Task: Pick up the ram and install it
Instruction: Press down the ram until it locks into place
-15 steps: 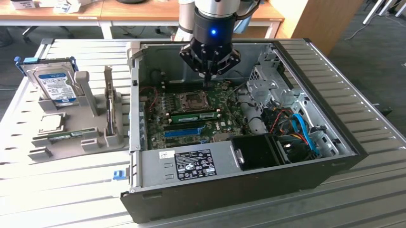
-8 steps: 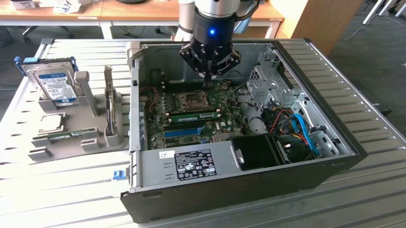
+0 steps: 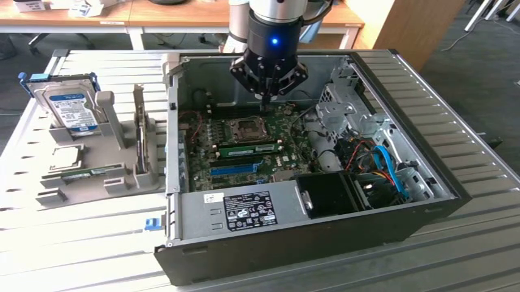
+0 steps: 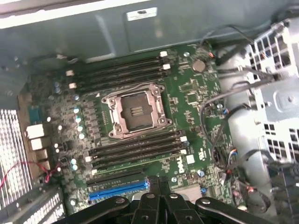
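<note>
Hanging over the open black computer case [image 3: 455, 182], the black tool [image 3: 267, 102] had its two fingers pressed together and held nothing. Its tip pointed down at the green main board [image 4: 187, 98], near the square silver chip socket [image 4: 136, 112]. The ram [image 3: 85, 173], a thin green stick, lay outside the case in the grey plastic holder [image 3: 122, 176] on the slatted metal tabletop [image 3: 81, 243]. In the exterior view, the ram sat at about 8 o'clock from the tool, well apart. Its long side ran roughly from 9 to 3 o'clock.
</note>
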Tool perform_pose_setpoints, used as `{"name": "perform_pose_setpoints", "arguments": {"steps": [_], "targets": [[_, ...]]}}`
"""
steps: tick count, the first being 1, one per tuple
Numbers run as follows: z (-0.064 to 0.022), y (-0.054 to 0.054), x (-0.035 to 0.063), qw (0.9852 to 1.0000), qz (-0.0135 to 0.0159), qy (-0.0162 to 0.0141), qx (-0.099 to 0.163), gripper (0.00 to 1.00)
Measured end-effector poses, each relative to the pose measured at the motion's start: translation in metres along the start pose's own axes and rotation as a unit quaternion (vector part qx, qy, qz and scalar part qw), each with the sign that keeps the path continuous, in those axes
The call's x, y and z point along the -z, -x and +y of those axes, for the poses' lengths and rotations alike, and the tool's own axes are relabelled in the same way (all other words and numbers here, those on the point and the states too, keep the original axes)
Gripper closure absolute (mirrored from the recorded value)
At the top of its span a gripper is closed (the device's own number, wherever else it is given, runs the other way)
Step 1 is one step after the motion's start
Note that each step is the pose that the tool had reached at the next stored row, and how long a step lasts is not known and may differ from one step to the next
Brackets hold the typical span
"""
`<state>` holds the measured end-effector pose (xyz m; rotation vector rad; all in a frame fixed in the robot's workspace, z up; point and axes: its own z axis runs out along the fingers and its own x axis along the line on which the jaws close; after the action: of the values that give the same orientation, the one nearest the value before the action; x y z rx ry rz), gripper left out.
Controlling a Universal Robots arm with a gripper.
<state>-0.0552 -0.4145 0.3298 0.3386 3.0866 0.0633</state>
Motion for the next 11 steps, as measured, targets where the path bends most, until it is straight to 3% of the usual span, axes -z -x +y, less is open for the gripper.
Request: {"name": "perform_pose_setpoints", "arguments": {"steps": [4,11], "targets": [[0.0000,0.0000,-0.0001,0.9994,0.0016,0.0011,0.036,0.89],[0.0000,0.0000,-0.0002,0.9956,0.0041,0.0029,0.094,0.89]]}}
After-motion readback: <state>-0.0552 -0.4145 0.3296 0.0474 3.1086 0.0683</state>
